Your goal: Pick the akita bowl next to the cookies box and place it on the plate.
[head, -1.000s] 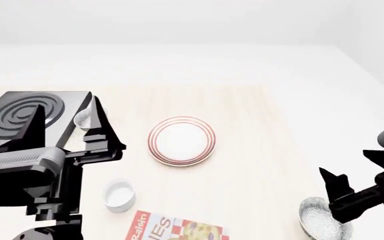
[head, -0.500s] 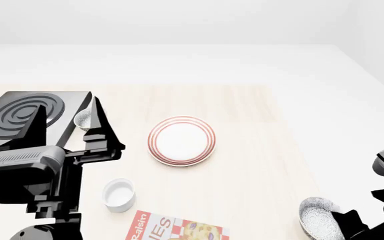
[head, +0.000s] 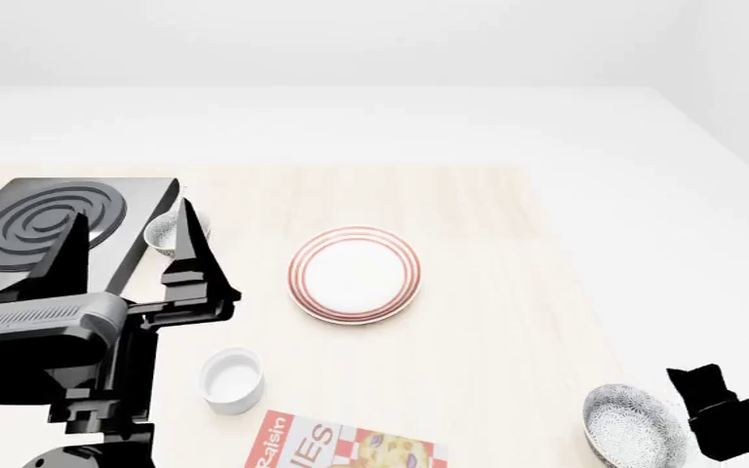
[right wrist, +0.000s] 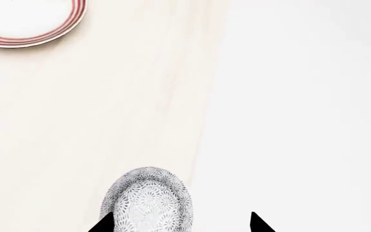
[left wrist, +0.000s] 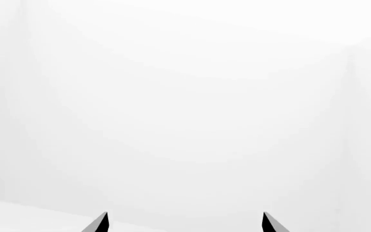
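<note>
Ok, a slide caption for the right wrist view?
Open right gripper poised over a speckled bowl near the table edge, red-ringed plate beyond.

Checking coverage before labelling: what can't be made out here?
Left wrist view: left gripper tips on blank white.
Right wrist view: grey-and-white speckled bowl cut by bottom edge.
Head view: checked red-and-white cookies box cut by bottom edge; second speckled bowl beside black stove half hidden by that gripper.

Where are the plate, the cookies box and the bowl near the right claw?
plate (head: 352,273), head view, white centre.
cookies box (head: 348,448), head view, printed top face.
bowl (head: 634,425), head view, speckled inside; also (right wrist: 148,205), right wrist view, patterned surface.
</note>
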### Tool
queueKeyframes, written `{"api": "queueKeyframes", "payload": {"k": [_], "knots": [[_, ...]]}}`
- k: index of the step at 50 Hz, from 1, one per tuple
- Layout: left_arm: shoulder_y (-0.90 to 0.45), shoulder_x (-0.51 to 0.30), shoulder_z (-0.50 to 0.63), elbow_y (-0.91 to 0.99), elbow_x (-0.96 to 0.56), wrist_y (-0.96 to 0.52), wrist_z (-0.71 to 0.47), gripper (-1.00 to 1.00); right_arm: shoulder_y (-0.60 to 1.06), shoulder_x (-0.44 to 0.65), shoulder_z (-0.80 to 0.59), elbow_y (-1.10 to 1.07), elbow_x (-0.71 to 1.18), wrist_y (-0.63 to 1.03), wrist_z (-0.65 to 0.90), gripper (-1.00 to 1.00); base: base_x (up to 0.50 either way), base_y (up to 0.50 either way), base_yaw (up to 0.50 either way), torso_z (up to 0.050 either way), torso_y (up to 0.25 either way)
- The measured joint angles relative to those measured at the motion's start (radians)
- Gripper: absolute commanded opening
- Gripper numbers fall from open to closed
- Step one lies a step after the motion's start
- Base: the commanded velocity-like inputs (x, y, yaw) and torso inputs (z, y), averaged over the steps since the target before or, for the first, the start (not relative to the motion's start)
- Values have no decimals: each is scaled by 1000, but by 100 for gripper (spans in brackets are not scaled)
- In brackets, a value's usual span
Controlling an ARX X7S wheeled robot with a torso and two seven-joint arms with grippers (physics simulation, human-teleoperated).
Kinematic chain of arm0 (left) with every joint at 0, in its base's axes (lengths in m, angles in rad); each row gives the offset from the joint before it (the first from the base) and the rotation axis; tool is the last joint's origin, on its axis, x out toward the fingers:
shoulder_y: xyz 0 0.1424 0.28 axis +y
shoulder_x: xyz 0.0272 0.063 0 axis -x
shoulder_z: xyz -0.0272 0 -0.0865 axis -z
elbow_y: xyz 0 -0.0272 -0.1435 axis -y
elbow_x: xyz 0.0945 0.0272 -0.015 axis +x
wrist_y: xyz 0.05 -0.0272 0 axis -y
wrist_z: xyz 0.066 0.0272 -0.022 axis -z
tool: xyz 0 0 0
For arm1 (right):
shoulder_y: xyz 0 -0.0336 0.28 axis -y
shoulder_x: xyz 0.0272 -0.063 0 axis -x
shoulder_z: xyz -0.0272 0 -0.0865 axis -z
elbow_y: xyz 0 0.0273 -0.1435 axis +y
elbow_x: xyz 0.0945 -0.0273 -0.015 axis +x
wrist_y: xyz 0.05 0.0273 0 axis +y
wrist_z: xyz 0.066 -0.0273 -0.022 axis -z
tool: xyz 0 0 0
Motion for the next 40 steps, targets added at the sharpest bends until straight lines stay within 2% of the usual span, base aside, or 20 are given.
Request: {"api": "queueKeyframes", "payload": {"k": [14, 40], "knots": [[-4, -7, 8, 10, -3, -11, -10, 100, -90, 11, 6, 23, -90, -27, -36, 100, 0, 0, 0, 0, 0], [-2, -18, 22, -9, -1, -2, -11, 100, -98, -91, -113, 115, -327, -78, -179, 100, 0, 0, 0, 0, 0]]}}
